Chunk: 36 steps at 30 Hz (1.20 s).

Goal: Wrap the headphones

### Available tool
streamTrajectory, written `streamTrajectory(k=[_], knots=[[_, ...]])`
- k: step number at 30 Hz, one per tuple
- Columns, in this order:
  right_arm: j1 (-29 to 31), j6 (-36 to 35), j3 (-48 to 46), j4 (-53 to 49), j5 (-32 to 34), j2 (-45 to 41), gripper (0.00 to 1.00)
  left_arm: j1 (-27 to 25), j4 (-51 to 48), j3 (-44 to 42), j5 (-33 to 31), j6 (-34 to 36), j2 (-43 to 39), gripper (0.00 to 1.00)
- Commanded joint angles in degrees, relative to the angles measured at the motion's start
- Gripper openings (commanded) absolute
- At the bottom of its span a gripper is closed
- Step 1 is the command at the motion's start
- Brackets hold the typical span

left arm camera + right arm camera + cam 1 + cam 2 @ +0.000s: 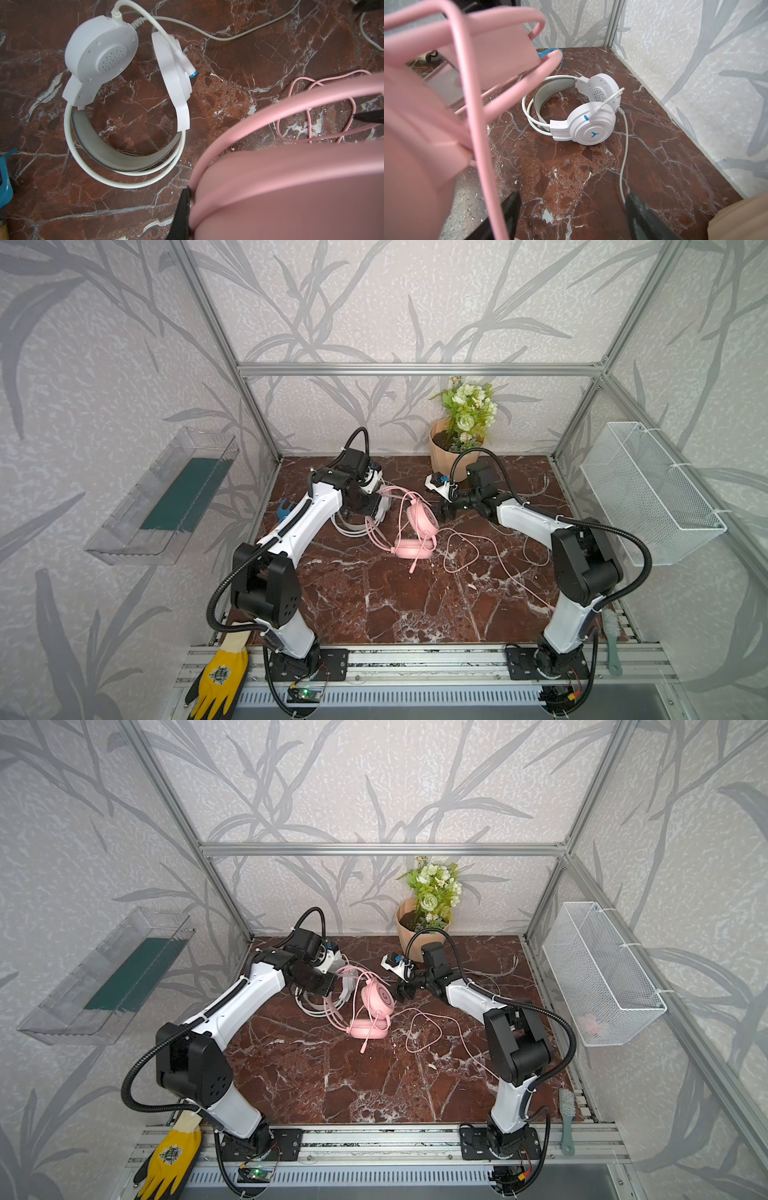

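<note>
Bimanual wrapping of wired headsets on a red-brown, white-veined marble bench. The left gripper had its jaws closed on the padded headband of the pink headset, which stood raised at the bench's middle with one round earcup upright and the other held in the air above the stone. The right gripper hovered just beside the upright earcup, jaws spread wide and empty. The thin pink cable lay unwound in a slack loop and ran on toward the right arm's base. In the right wrist view a stretch of it passed close to one jaw. Likely hazards: the smooth tubular bands could slip or pivot in the narrow grip, the slack loop could catch on the right arm, and a close on the cable could miss so slender a target. The white headset, of glossy hard plastic with a grey mesh inner band and perforated earcup face, lay near the back left, and its white cable trailed across the bench, where the two cables might tangle.
</note>
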Motion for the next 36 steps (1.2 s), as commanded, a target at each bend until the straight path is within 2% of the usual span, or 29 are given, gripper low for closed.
streamTrajectory(k=[1,5,10,13,16,25,31,34,36], knots=[[0.4,0.8,-2.6,1.1,-1.1,-2.8,0.83,0.6,3.3,0.4,4.7,-3.3,-2.5,0.0],[0.4,3.5,-5.3,3.3,-1.1,-3.7,0.89,1.0,4.0,0.0,6.3,-3.7,-2.5,0.0],[0.4,12.6,-9.8,11.2,0.8,-4.7,0.91,1.4,4.6,0.2,7.7,-4.5,-2.7,0.0],[0.4,18.2,-14.2,18.9,2.7,-5.8,0.91,1.8,5.1,0.2,8.4,-5.1,-3.1,0.0],[0.4,24.9,-20.2,28.9,6.7,-6.7,0.99,2.2,5.7,0.2,9.5,-5.7,-3.4,0.0],[0.4,34.0,-30.2,42.8,12.9,-7.8,0.99,3.4,7.2,0.0,13.3,-7.2,-4.5,0.0],[3.0,33.4,-31.9,46.6,21.8,-6.5,1.0,3.8,7.6,1.2,15.1,-8.7,-4.5,0.0],[4.5,31.9,-32.8,50.5,28.1,-3.5,1.0,3.9,7.0,2.1,15.6,-9.2,-4.6,0.0],[5.0,31.4,-32.8,53.8,29.6,-1.6,0.99,4.0,6.8,2.7,15.9,-9.5,-4.7,0.0]])
